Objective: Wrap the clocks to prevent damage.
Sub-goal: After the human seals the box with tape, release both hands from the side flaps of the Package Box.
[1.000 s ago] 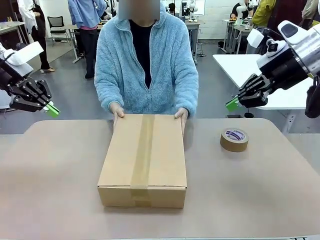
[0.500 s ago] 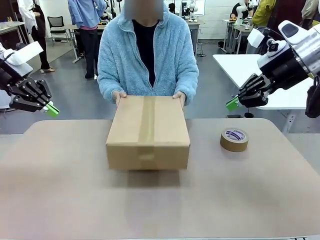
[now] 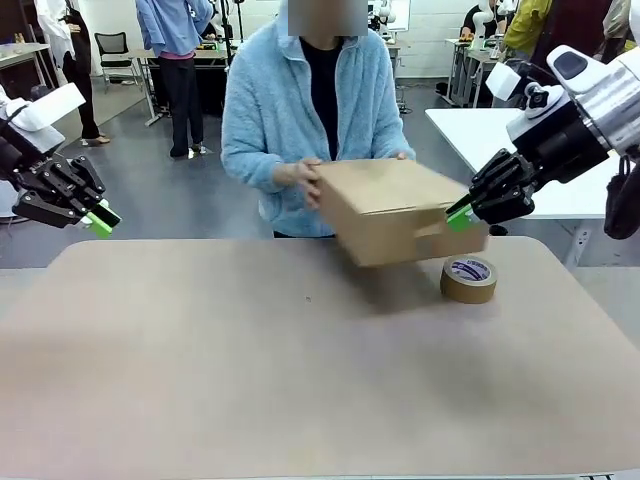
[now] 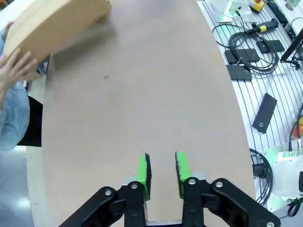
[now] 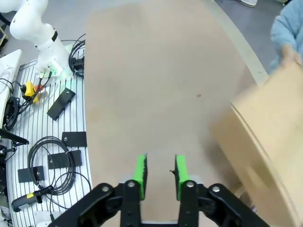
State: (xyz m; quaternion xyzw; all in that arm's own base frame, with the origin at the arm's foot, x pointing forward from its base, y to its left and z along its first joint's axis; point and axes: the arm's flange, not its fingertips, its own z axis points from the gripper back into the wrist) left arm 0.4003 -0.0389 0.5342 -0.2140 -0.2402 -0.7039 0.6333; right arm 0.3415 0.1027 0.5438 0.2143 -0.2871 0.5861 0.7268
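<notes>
We note the brown cardboard carton (image 3: 395,208), sealed with a tape strip, lifted clear of the beige table (image 3: 250,370) in the person's hands (image 3: 303,175) and tilted, at about one o'clock from the table's middle. The clocks themselves cannot be seen; we judge they sit inside the carton, but cannot confirm it. The left gripper (image 3: 102,219) hangs off the table's nine o'clock edge, its green pads a narrow gap apart in the left wrist view and holding nothing. The right gripper (image 3: 459,213) hangs at three o'clock, just in front of the carton's near corner, pads likewise a narrow gap apart and empty — whether it touches the cardboard we cannot tell. The brown packing tape roll (image 3: 468,279) lies flat on the table below that corner. Step in hand, as we judge it: the person carries the carton off, so both arms should hold station and stay out of its path. The roll's inner label bears print, too small to read.
</notes>
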